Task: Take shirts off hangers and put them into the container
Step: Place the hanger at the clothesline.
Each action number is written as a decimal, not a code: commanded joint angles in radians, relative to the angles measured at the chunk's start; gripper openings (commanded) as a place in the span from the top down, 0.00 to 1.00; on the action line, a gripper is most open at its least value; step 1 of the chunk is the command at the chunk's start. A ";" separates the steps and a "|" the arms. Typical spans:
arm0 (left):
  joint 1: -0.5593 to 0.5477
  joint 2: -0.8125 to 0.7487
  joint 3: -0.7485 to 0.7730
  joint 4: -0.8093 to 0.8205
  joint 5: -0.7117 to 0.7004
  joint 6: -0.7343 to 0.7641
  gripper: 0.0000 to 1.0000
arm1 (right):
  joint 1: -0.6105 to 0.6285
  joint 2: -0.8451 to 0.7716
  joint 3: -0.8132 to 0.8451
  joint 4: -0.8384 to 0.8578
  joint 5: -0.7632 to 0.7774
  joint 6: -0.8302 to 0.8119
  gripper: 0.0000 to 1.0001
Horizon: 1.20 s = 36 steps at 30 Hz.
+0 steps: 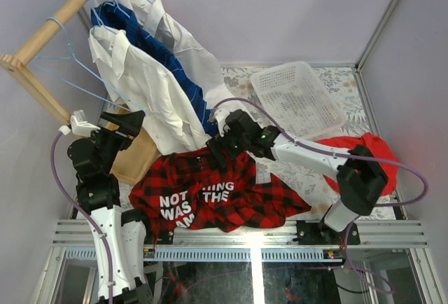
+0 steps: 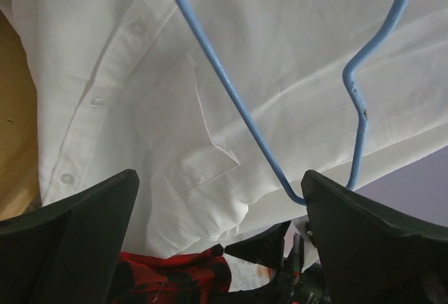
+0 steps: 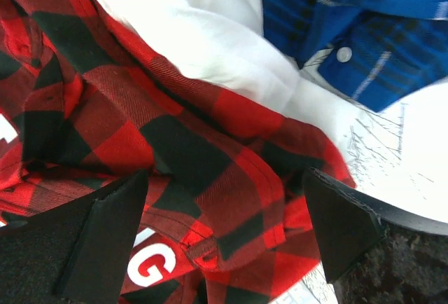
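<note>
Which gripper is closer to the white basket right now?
Right. The right gripper hovers over the plaid shirt, short of the basket; the left gripper is farther, beyond the hanging shirts.

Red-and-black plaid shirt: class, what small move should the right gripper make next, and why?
Probably lower the right gripper and close it on the plaid shirt. Its jaws stand open just above the cloth; the shirt lies on the table with no hanger showing in it, and the white basket holds nothing yet.

The scene is viewed from overhead; both wrist views are set very close, the red-and-black plaid shirt [image 1: 259, 199] shared by all.
</note>
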 commanded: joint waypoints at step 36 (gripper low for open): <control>-0.016 0.123 0.149 -0.288 0.272 0.370 0.00 | 0.109 -0.028 -0.178 0.149 -0.574 0.049 0.11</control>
